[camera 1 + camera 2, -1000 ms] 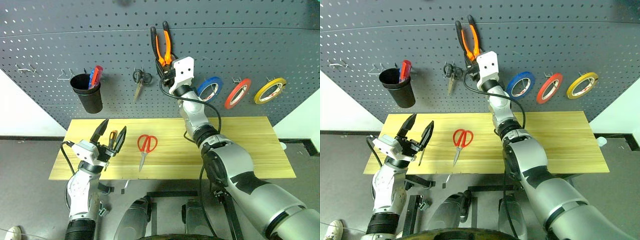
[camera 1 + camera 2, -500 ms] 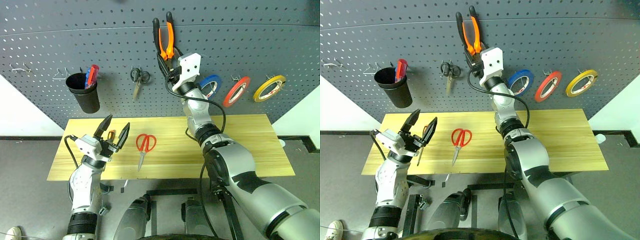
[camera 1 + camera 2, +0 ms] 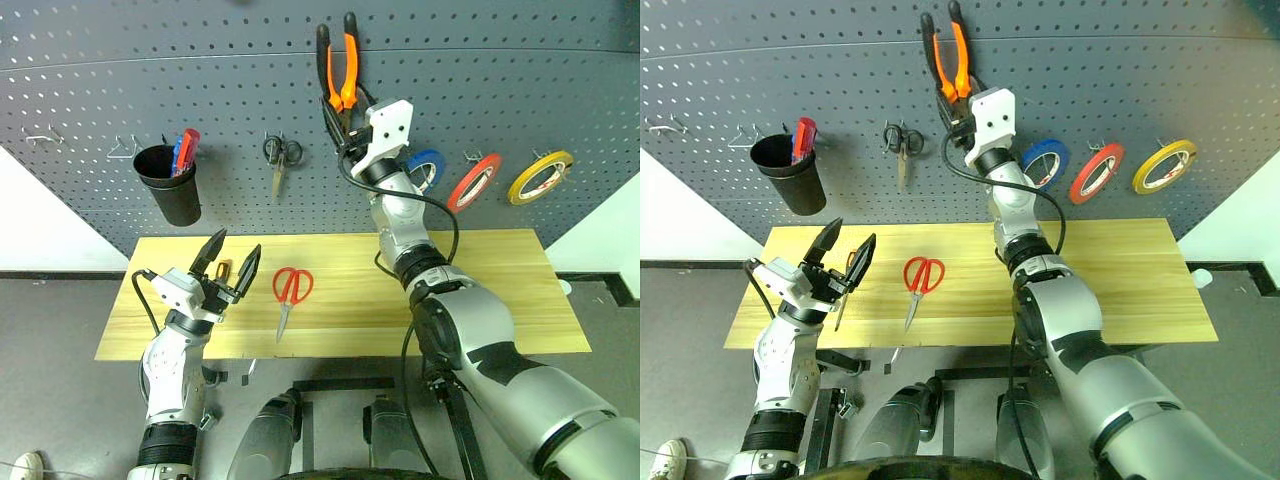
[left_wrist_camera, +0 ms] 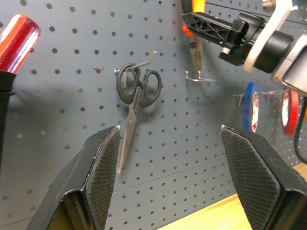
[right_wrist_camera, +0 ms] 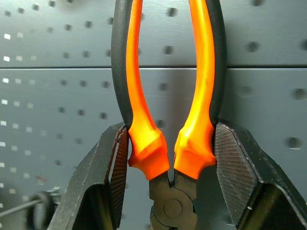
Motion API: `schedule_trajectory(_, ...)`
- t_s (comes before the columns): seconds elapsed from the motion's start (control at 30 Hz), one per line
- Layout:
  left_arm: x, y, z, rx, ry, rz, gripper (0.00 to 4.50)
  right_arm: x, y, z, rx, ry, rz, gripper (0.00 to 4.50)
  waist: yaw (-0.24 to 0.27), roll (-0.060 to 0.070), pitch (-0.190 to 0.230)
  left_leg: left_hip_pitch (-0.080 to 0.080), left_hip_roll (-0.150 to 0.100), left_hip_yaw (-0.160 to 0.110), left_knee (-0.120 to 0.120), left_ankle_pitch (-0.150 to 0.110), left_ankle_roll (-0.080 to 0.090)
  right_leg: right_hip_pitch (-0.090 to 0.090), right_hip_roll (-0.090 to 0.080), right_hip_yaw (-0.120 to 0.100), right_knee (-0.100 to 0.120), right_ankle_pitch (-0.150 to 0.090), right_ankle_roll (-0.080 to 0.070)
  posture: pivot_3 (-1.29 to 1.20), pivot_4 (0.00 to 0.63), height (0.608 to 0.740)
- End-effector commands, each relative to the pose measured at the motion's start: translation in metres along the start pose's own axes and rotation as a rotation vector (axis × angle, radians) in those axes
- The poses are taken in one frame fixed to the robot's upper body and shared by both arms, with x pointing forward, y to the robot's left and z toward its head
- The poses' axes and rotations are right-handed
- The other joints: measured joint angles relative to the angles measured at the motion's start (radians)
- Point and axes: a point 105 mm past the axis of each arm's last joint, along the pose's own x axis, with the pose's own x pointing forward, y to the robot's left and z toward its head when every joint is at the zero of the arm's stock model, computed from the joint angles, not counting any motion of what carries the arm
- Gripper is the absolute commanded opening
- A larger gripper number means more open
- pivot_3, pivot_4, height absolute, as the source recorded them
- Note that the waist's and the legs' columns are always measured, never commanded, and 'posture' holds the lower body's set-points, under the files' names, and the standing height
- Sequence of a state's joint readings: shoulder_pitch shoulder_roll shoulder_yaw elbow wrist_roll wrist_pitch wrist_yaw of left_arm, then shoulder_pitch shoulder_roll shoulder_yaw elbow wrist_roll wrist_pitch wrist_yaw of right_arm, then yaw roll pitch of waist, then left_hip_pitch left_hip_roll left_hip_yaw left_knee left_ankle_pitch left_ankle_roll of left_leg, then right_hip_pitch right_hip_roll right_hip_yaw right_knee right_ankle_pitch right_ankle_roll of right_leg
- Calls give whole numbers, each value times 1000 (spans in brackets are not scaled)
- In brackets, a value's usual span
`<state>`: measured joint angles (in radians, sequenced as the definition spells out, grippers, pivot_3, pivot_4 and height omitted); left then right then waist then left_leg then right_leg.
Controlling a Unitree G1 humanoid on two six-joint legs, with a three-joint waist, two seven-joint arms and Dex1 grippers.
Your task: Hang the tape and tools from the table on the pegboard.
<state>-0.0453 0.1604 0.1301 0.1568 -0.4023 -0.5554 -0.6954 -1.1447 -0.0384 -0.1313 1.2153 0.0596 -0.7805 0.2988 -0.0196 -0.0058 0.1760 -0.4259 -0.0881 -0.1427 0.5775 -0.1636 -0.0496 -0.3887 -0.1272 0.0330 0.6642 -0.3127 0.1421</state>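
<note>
A black cup [image 3: 173, 186] is hung at the pegboard's [image 3: 120, 80] left. The left gripper [image 3: 231, 264] is held spread and empty above the table's [image 3: 480, 290] left end, over the screwdriver [image 3: 222, 271]. Open wood is left around the red scissors [image 3: 290, 291]. The pliers [image 3: 339, 72] are clamped by the right gripper [image 5: 167, 158] against the board. The red tape [image 3: 474, 183] is hung between blue and yellow rolls.

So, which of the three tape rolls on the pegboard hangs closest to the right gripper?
The blue roll. It hangs just beside the right gripper, while the red roll and the yellow roll hang farther along the pegboard.
</note>
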Motion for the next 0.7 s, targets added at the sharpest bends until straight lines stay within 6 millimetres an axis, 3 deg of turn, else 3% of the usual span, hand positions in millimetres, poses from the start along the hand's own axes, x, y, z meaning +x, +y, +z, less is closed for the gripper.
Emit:
schedule_trajectory(0.03,2,0,6,13,-27,-10,3487,9,-6,15,-31,-52,-9,2237,-1,0,0,0,0,0,0,0,0,0,0,0,0,0,0,55,148,725)
schedule_trajectory(0.43,3,0,6,11,-29,-12,3487,3,-3,3,-26,-3,0,2237,-1,0,0,0,0,0,0,1,-1,0,0,0,1,0,0,51,147,725)
schedule_trajectory(0.63,5,1,9,15,-50,-10,3487,-2,-5,-4,-10,27,-3,4251,-2,0,0,0,0,1,0,1,-2,0,0,0,1,0,0,49,144,725)
schedule_trajectory(0.7,6,2,11,18,-61,-9,3487,-2,-5,-4,-15,26,-8,4456,-2,0,0,1,0,1,1,2,-3,0,1,0,1,1,-1,47,142,725)
